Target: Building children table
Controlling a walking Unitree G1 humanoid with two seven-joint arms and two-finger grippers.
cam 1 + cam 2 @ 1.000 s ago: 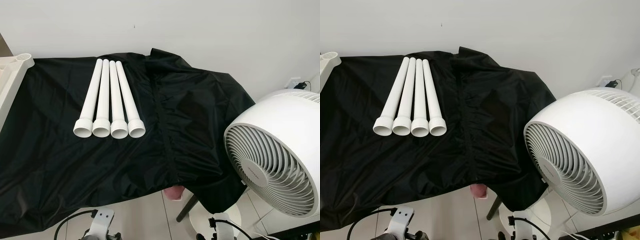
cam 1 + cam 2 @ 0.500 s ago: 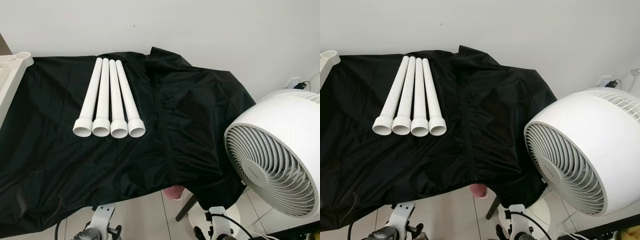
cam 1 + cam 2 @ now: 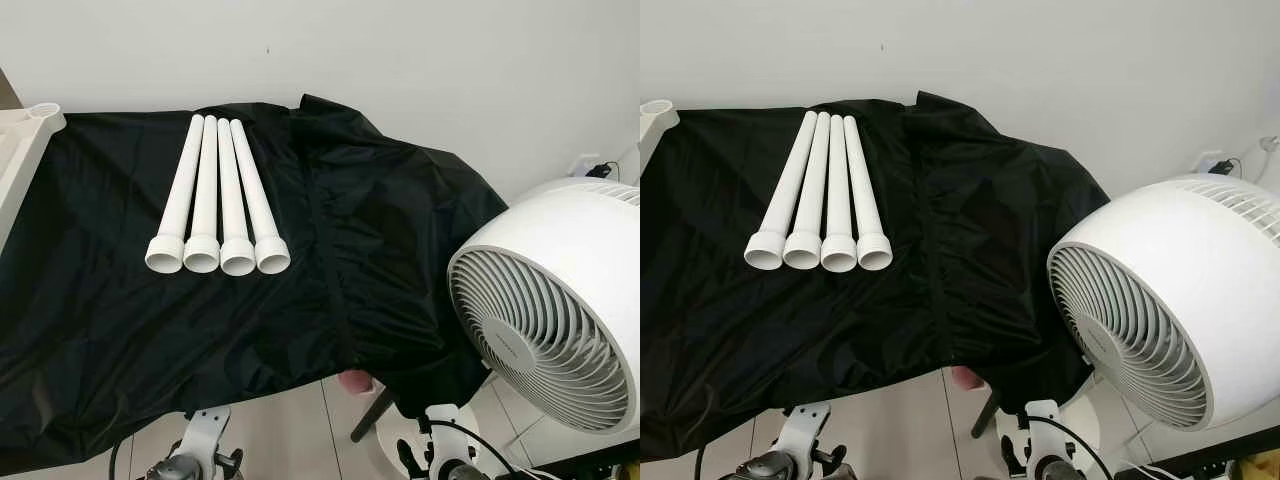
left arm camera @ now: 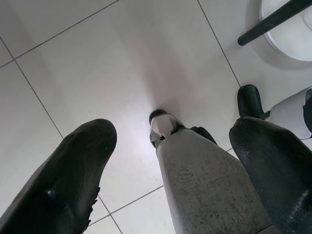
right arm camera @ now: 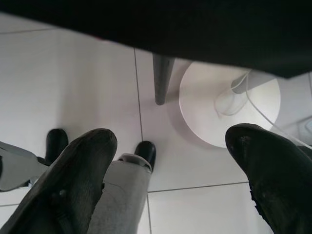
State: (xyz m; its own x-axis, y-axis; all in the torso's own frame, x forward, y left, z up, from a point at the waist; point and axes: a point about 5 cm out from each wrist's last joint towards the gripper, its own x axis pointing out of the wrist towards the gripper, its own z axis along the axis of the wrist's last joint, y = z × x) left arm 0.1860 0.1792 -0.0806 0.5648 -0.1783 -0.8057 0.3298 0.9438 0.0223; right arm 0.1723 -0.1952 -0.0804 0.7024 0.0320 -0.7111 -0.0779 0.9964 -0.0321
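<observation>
Four white table legs (image 3: pixel 217 196) are laid side by side, touching, on a black cloth (image 3: pixel 120 320) draped over a table, with a white fan (image 3: pixel 560 310) at the right. The left gripper (image 4: pixel 170 170) and right gripper (image 5: pixel 170 175) are held low over the tiled floor (image 4: pixel 122 63), fingers spread wide, holding nothing.

- Four white table legs (image 3: pixel 216 200): round tubes with wider collared open ends facing near.
- Pose: lying flat, side by side, touching, fanning slightly.
- Location: on black cloth (image 3: pixel 120 300), far-left area.
</observation>
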